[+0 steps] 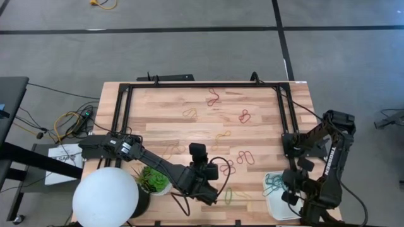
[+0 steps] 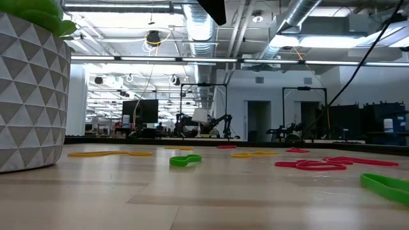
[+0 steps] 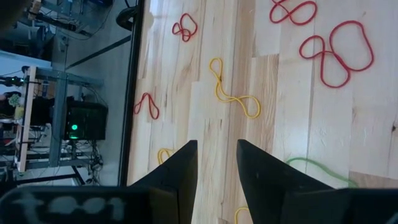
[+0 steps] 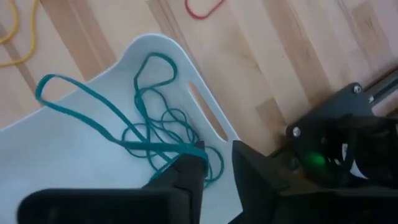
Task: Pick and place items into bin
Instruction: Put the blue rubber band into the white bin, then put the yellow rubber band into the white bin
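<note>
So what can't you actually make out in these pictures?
- High view: the right gripper hides part of the bin; how many teal bands it holds is unclear.
- Right wrist view: the teal bands are too tangled to count.
- Low view: only the tip of the left gripper shows; the bin is out of frame.

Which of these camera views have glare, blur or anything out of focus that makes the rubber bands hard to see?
High view: even light, but the rubber bands read small and thin. Low view: the near green band and the plant pot are soft, and the ceiling lights glare. Left wrist view: sharp bands, with sheen on the table. Right wrist view: the teal bands in the bin are slightly blurred.
</note>
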{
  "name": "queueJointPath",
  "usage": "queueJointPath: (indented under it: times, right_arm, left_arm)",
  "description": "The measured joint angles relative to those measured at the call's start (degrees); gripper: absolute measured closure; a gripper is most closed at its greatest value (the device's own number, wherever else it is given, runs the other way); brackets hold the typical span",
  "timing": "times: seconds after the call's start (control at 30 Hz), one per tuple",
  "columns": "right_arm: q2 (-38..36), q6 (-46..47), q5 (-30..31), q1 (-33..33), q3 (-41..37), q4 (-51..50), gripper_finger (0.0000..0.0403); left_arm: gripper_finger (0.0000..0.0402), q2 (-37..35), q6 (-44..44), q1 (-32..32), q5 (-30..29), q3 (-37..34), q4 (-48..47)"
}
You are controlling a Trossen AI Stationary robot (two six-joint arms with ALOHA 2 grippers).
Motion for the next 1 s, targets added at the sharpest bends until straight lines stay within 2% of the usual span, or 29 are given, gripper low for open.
queueJointPath:
  times: [0.2, 0.63, 0.7, 0.87, 1.0]
  right_arm:
    - [0.0, 4.42, -9.6, -1.37, 0.0, -2.18, 0.0301]
    - [0.0, 4.48, -12.84, -1.79, 0.0, -2.48, 0.03]
    - [0.0, 4.33, -10.71, -1.79, 0.0, -2.48, 0.03]
    - [-0.02, -1.22, 2.69, -1.83, 0.0, 2.11, 0.03]
    - [-0.02, -3.54, 3.79, -2.47, 0.0, 5.41, 0.03]
  left_arm:
    - [0.0297, 0.0, -0.25, -0.08, -0.01, 0.0, -1.35]
    - [0.0297, 0.0, -2.52, -0.1, -0.02, 0.0, -3.4]
    - [0.0297, 0.0, -2.62, -0.1, -0.02, 0.0, -3.43]
    - [0.0297, -0.25, -2.64, -0.13, -0.33, 0.0, -3.42]
    - [0.0297, -3.14, -2.07, -0.69, -0.47, 0.74, -3.36]
